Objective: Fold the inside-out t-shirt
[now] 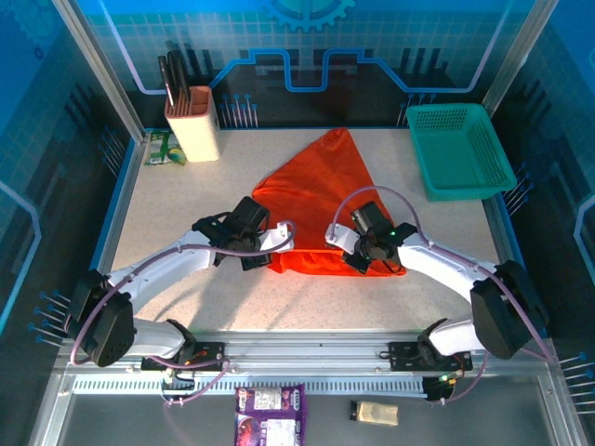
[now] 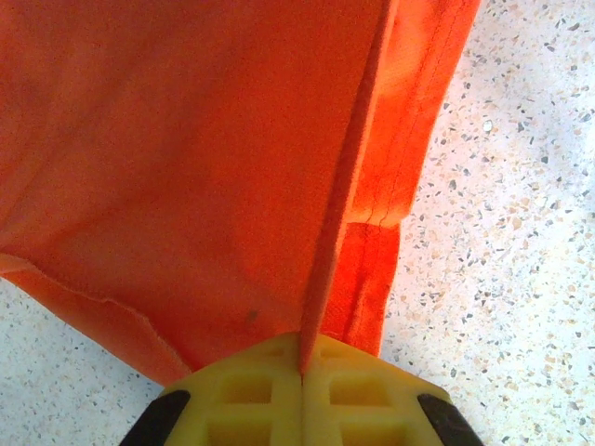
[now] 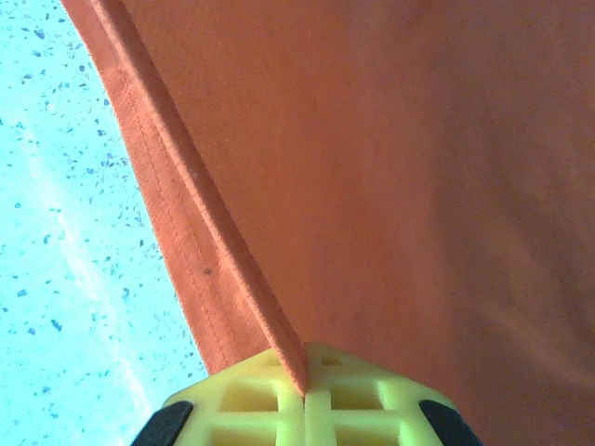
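The inside-out t-shirt is bright orange and lies on the table in a rough triangle, its point toward the back and its wide edge near the arms. My left gripper sits at the near left corner of that edge. In the left wrist view its yellow jaws are shut on a thin upright fold of the t-shirt. My right gripper is at the near right part of the edge. Its yellow jaws are shut on a thin raised fold of the t-shirt.
A teal mesh basket stands at the back right. A beige knife block and a green packet are at the back left. Bare speckled table lies left of the shirt. Metal frame rails border the table.
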Robot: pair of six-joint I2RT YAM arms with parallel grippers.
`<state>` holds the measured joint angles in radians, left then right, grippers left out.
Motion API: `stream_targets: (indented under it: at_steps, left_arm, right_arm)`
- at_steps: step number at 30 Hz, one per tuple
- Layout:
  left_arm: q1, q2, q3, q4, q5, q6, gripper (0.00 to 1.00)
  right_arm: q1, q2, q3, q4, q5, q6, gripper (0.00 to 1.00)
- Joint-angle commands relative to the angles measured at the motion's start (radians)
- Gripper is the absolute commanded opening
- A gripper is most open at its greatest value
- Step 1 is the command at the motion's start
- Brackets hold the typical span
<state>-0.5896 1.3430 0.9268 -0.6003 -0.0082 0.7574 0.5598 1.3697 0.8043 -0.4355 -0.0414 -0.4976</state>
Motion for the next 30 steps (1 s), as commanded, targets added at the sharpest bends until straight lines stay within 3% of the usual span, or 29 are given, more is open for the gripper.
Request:
stream_targets:
  at_steps: [1, 5, 14, 20, 25, 30]
  left_arm:
    - [0.01, -0.013, 0.014, -0.027, 0.036, -0.024, 0.0]
    - [0.011, 0.001, 0.019, -0.025, 0.048, -0.03, 0.0]
    - [-0.014, 0.018, 0.078, 0.099, 0.248, -0.155, 0.52]
    - [-0.066, 0.036, 0.024, 0.369, 0.373, -0.312, 0.58]
    - [-0.139, 0.048, -0.075, 0.683, 0.257, -0.427, 0.67]
    - [-0.197, 0.102, -0.13, 0.861, 0.07, -0.452, 0.7]
  right_arm:
    - [-0.03, -0.037, 0.028, -0.101, -0.024, 0.014, 0.02]
    - [-0.047, -0.048, 0.061, -0.163, -0.049, 0.01, 0.0]
    - [-0.055, -0.02, 0.212, -0.267, -0.273, 0.065, 0.0]
    - [-0.069, 0.019, 0.278, -0.273, -0.373, 0.164, 0.0]
    - [-0.089, 0.051, 0.308, -0.261, -0.416, 0.248, 0.0]
    - [-0.096, 0.054, 0.314, -0.243, -0.468, 0.281, 0.0]
